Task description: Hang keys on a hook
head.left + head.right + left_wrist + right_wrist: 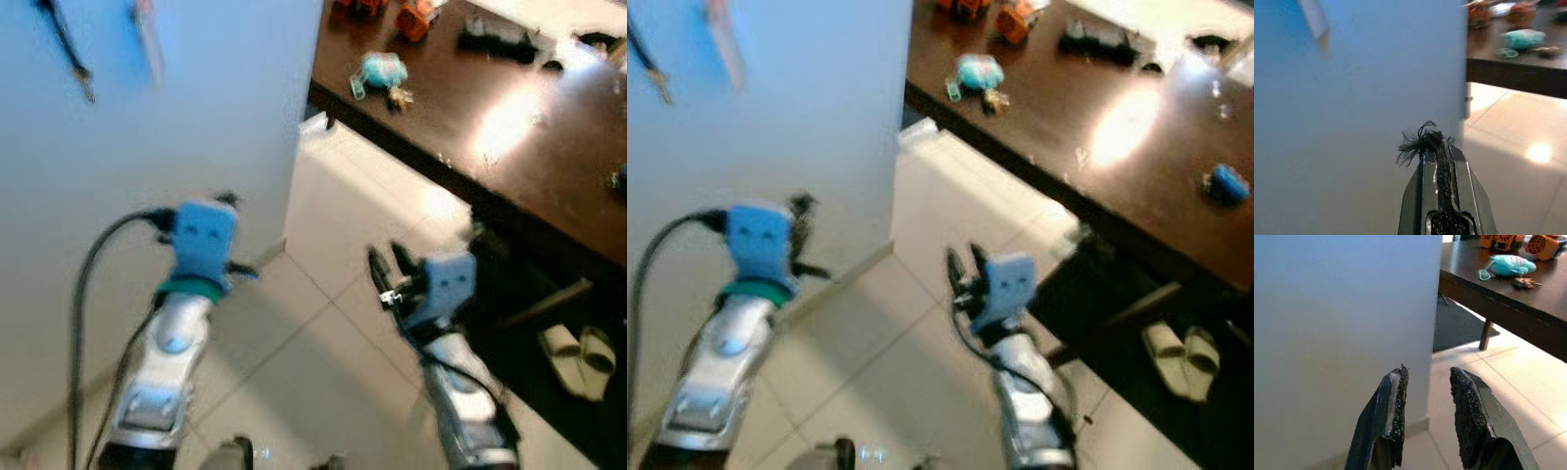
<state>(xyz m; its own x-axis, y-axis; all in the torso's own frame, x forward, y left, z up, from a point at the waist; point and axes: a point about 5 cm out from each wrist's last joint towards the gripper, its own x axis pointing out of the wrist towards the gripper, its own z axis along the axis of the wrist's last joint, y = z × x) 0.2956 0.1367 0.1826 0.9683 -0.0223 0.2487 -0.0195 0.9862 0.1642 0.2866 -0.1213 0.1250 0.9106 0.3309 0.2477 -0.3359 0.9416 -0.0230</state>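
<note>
step: fetching keys — none gripped yet | keys [400, 96] lying on dark table [509, 166] beside teal toy [380, 69] | left gripper [1439, 147] pressed together, empty, facing wall [147, 196] | right gripper [1427, 382] spread, empty | next: approaching table, reaching w/ right — then hook.

Keys [400, 96] small, brassy, lying on dark bench [509, 166] near its edge, just beside teal plush keychain [380, 70]; blurry, possibly attached. Hook not identifiable on wall.
</note>
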